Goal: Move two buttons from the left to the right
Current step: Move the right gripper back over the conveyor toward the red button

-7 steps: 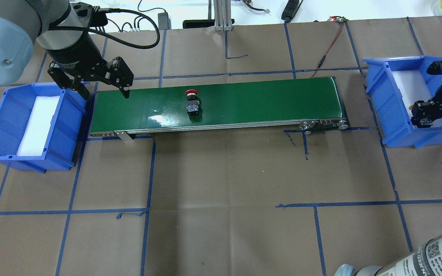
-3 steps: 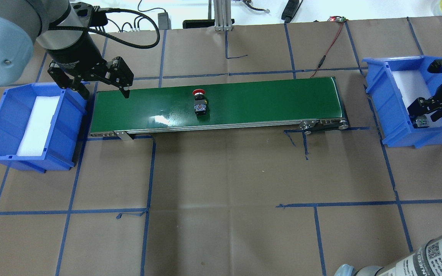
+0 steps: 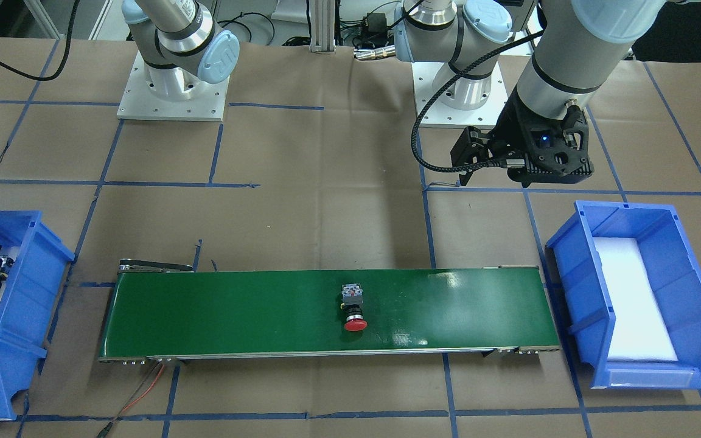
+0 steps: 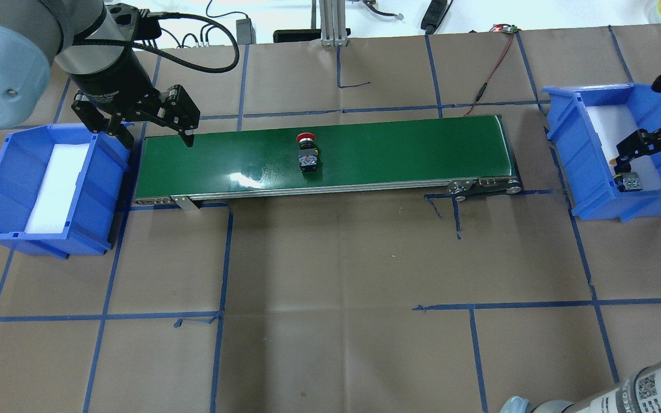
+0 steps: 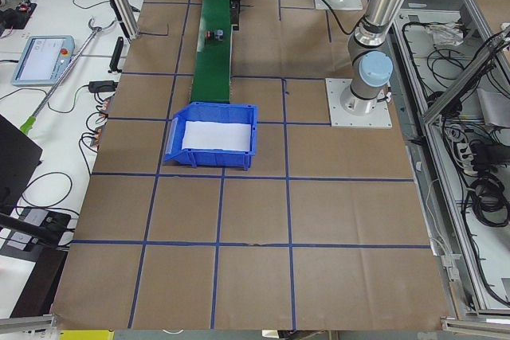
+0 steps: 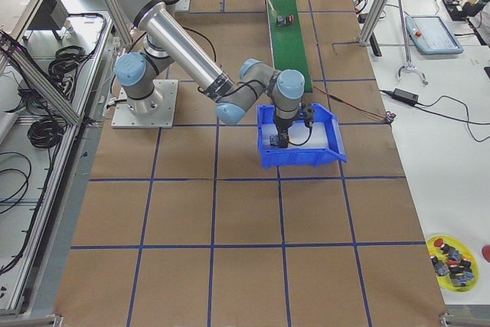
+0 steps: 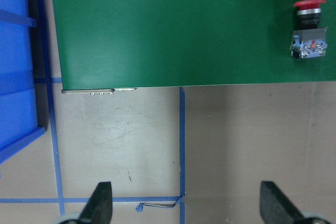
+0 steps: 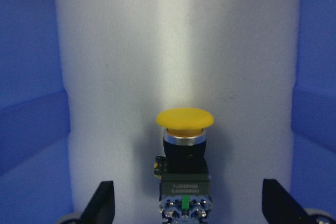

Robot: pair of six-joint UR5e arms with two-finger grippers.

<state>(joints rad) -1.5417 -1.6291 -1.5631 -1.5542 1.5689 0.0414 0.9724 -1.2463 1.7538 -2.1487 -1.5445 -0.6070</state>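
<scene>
Your right gripper (image 8: 190,205) gapes wide, empty, over the yellow-capped push button (image 8: 185,129) on the white foam (image 8: 178,51) of the right blue plastic bin (image 4: 578,150). The red-capped push button (image 4: 308,154) lies mid green conveyor belt (image 4: 399,150) (cap away from the robot); your left gripper (image 4: 156,134) is wide and empty too.

I see the green belt (image 4: 365,149) glossy, with glare at eight o'clock from the red button (image 4: 307,155). Brown paper (image 4: 336,258) looks matt. The blue bin (image 4: 567,143) is smooth plastic, its white foam (image 8: 178,40) matt. The yellow button (image 8: 185,119) has a smooth cap.
</scene>
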